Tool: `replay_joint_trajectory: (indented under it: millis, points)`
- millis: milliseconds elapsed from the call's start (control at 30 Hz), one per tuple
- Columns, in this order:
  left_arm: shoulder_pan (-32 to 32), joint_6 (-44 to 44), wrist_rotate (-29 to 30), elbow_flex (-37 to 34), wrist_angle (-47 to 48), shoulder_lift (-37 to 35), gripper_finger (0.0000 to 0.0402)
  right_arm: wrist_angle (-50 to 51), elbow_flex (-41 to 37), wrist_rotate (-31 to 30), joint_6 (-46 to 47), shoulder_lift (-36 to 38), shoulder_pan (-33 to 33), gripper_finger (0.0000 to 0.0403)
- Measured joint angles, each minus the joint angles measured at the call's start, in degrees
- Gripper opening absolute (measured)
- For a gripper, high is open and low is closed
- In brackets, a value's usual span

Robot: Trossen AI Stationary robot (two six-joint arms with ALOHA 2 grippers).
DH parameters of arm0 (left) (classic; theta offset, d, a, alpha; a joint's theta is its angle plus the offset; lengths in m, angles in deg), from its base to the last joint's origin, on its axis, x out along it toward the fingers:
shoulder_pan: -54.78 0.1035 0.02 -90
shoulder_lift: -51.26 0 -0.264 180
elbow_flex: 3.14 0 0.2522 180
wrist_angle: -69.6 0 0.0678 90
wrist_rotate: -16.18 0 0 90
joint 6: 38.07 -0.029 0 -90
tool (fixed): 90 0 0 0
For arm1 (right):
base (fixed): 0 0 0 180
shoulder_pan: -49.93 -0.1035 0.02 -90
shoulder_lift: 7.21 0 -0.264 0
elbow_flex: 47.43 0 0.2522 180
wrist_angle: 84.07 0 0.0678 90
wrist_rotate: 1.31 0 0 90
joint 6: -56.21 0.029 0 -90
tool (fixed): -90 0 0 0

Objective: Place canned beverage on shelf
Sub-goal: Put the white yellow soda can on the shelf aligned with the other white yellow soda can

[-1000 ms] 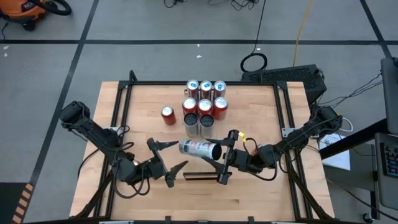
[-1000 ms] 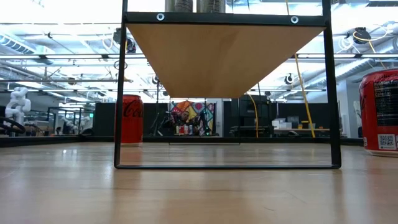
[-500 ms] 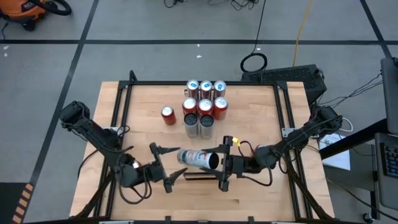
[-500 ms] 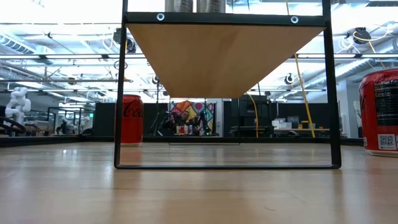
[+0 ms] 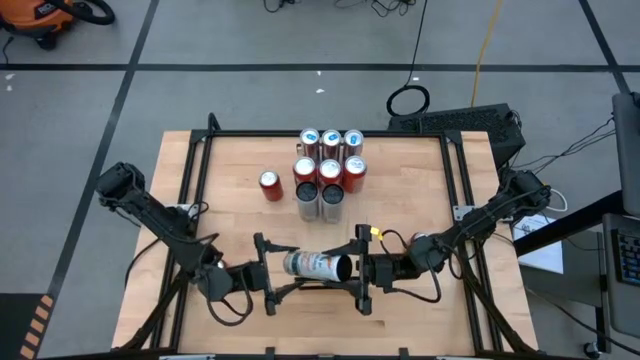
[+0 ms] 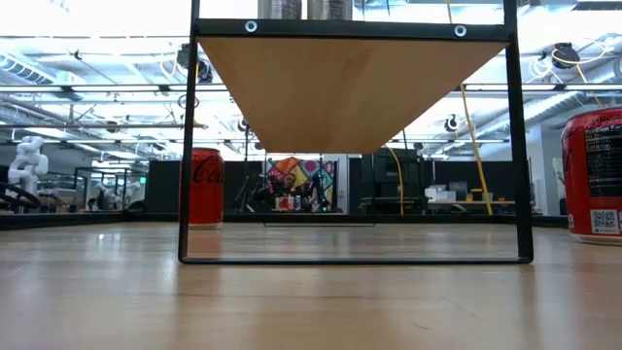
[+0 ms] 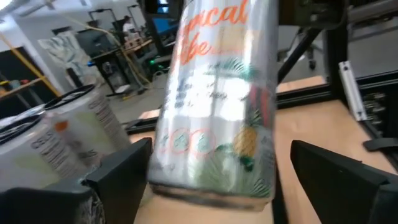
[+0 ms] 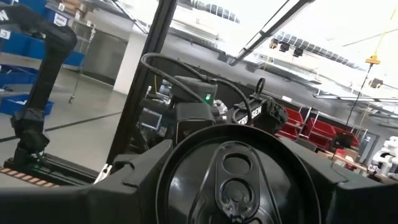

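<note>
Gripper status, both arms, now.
Left gripper: open, fingers either side of the can, not gripping it.
Right gripper: closed on the can, holding it sideways.

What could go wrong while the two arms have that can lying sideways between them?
The right gripper holds the silver can by one end only, so it could tip or slip out. The left gripper stands open around the other end; closing off-centre might knock it loose. A dropped can could roll into the standing cans nearby.
</note>
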Motion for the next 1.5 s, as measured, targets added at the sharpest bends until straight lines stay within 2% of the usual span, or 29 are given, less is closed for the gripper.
replay_joint_trajectory:
  millis: [200, 600, 800, 1033, 1267, 1500]
  points:
    - [0.3, 0.1, -3.0, 0.0, -0.8, 0.0, 0.0346, 2.4, 0.0, 2.8, -0.4, 0.0, 0.0, 0.0231]
    - [1.6, 0.6, -5.8, 0.0, -0.1, 0.0, 0.0251, 2.1, 0.0, 2.9, -0.9, 0.0, 0.0, 0.0232]
    - [1.6, 0.8, -5.9, 0.0, -0.2, 0.0, 0.0248, 2.5, 0.0, 2.9, -0.4, 0.0, 0.0, 0.0244]
    - [1.6, -0.1, -5.8, 0.0, -0.2, 0.0, 0.0249, 4.3, 0.1, 2.2, 4.4, 0.1, -0.1, 0.0266]
    - [1.6, -0.5, -4.5, 0.0, -0.3, 0.0, 0.0249, 4.4, 0.1, -6.5, 5.8, 0.1, -1.5, 0.0304]
    - [1.6, -0.7, -0.7, 0.0, -2.2, 0.0, 0.0249, 4.6, 0.1, -15.1, 15.1, 0.1, -2.1, 0.0337]
